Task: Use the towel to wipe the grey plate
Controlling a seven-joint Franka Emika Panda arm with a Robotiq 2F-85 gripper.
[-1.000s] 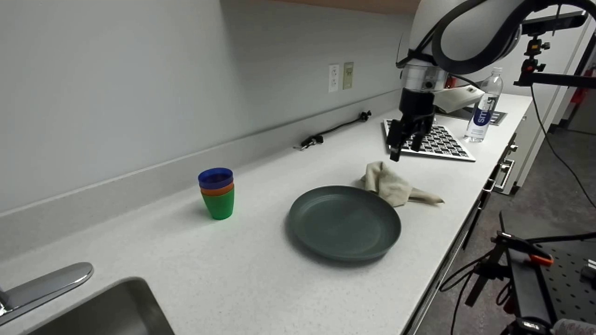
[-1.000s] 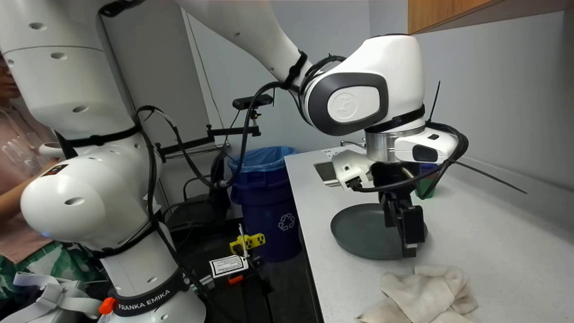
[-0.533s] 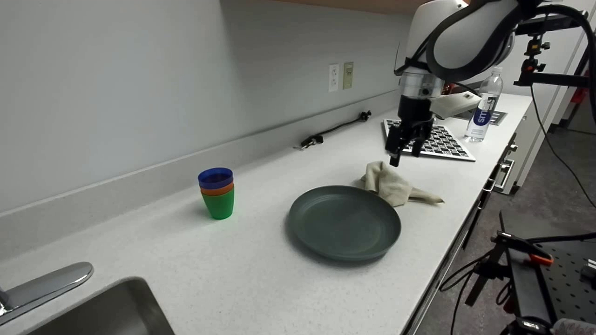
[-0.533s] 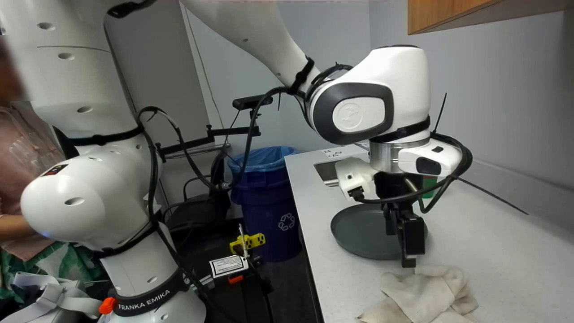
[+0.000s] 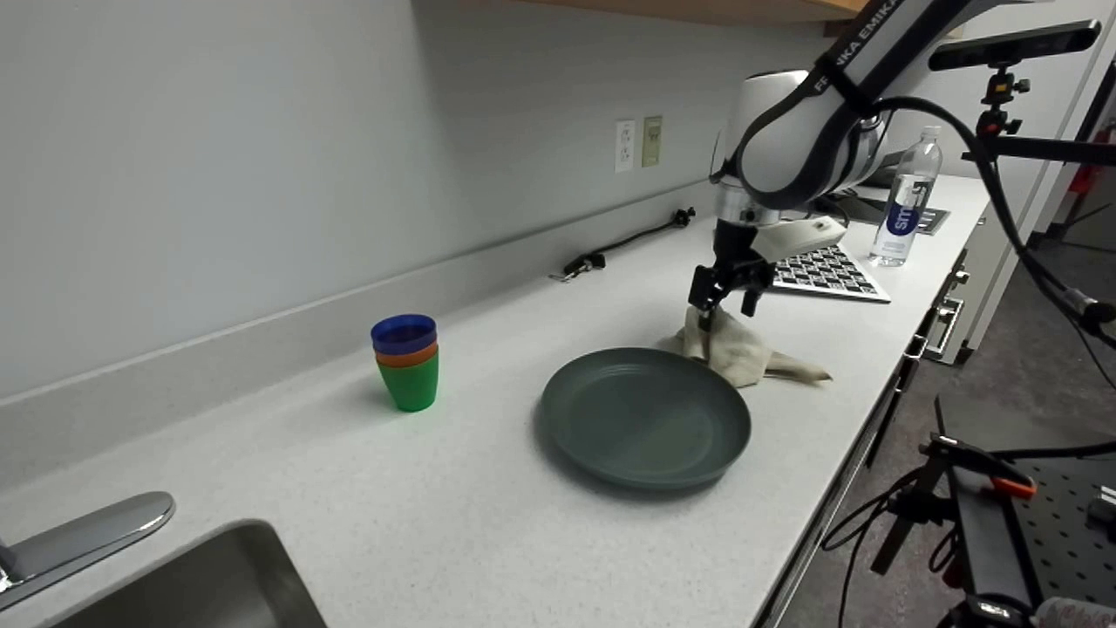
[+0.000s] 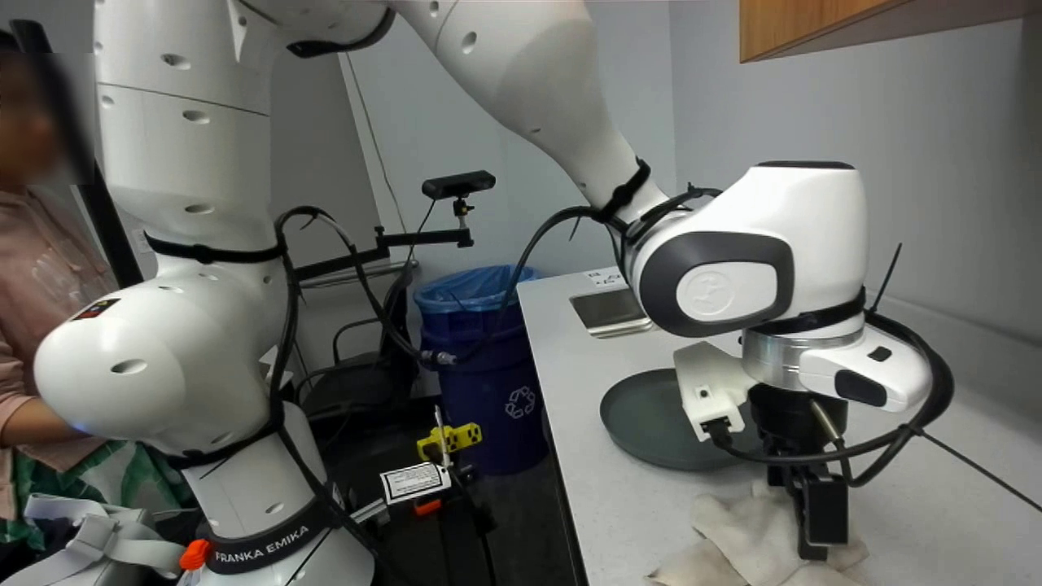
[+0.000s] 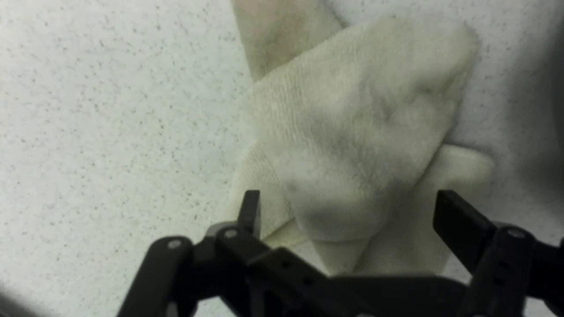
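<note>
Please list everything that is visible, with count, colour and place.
Plate: 1, dark grey, on white countertop
Towel: 1, beige, beside plate
Cups: 3, blue, orange, green, stacked near wall
Water bottle: 1, clear, on countertop
Checkered board: 1, black and white, near bottle
Sink: 1, grey, in countertop
Faucet: 1, silver, beside sink
Wall plates: 2, white, beige, on wall
Cabinet: 1, brown, above countertop
Recycling bin: 1, blue, beside countertop
Outlet block: 1, yellow, in front of bin
Mounted camera: 1 per exterior view, black, background
Person: 1, wearing pink, background
Arm: 1, white, over countertop
End effector: 1, black, open over towel
</note>
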